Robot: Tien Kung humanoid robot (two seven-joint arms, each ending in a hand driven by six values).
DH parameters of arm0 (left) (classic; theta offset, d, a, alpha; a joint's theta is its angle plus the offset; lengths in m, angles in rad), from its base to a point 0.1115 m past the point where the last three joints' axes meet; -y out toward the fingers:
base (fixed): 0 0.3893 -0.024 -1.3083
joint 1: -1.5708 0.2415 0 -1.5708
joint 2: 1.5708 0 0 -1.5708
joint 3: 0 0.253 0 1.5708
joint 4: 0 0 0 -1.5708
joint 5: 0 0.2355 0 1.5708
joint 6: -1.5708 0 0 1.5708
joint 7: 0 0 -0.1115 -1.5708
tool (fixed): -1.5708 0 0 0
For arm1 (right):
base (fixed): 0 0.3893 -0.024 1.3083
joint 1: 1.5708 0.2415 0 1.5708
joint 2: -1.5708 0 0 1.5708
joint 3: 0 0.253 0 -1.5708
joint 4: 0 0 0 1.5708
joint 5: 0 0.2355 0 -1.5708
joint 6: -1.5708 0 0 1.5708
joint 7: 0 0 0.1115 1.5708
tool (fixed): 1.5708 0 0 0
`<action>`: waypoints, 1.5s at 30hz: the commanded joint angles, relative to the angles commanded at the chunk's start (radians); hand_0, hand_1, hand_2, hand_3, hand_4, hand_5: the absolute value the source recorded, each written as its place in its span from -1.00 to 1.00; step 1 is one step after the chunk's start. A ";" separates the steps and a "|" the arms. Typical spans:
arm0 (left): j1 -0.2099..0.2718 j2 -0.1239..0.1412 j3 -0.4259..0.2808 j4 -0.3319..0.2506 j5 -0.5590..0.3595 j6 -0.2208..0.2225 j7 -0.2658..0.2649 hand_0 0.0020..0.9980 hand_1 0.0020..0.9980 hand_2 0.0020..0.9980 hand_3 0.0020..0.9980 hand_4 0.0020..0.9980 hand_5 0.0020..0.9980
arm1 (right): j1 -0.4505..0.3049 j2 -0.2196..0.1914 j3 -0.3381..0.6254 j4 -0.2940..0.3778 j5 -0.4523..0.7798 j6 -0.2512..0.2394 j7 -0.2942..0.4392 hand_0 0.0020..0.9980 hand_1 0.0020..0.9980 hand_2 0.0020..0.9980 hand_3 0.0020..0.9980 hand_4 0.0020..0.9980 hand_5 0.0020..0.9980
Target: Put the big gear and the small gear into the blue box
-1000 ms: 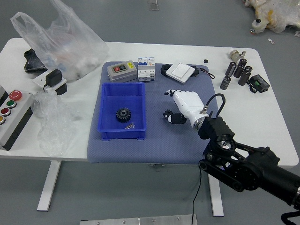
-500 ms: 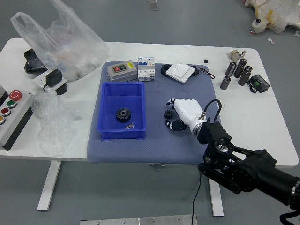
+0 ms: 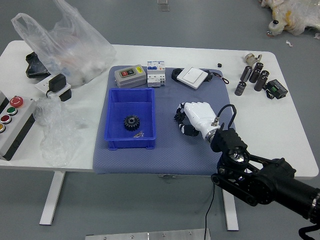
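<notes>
Hand (image 3: 199, 118) tighter, clear of box edge (image 3: 154, 120)

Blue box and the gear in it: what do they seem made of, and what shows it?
The blue box looks like smooth moulded plastic: even colour, thin straight walls. The gear looks dull black, with little shine: perhaps plastic, possibly dark metal.

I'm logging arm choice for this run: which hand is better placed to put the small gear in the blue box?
The right, I'd judge: the right hand is closed on the small gear, just right of the blue box. The left arm is out of view.
</notes>
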 joint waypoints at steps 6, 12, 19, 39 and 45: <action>0.000 0.000 0.000 0.000 -0.001 0.000 0.000 0.28 0.23 0.20 0.30 0.26 -0.34 | 0.016 -0.012 0.010 0.024 -0.006 -0.003 -0.001 -0.09 0.05 0.03 0.04 -0.12 -1.00; 0.002 0.000 -0.003 0.000 0.004 0.000 0.003 0.28 0.23 0.20 0.30 0.26 -0.33 | 0.085 -0.008 -0.016 0.108 -0.020 -0.010 -0.007 -0.09 0.05 0.03 0.04 -0.12 -1.00; 0.002 -0.001 -0.002 0.000 0.005 0.000 0.005 0.28 0.23 0.20 0.30 0.28 -0.32 | 0.172 0.043 -0.116 0.184 -0.018 -0.040 0.022 -0.13 0.05 0.03 0.02 -0.12 -1.00; 0.003 0.006 0.001 0.000 0.007 -0.001 0.006 0.28 0.23 0.21 0.30 0.28 -0.31 | 0.200 0.153 -0.218 0.016 -0.028 -0.019 0.048 0.58 0.67 0.74 0.47 0.06 -0.58; 0.003 0.006 0.000 0.000 0.010 -0.001 0.006 0.28 0.23 0.21 0.30 0.28 -0.31 | 0.197 0.150 -0.212 0.012 -0.044 -0.030 0.042 0.63 0.74 0.81 0.72 0.23 -0.58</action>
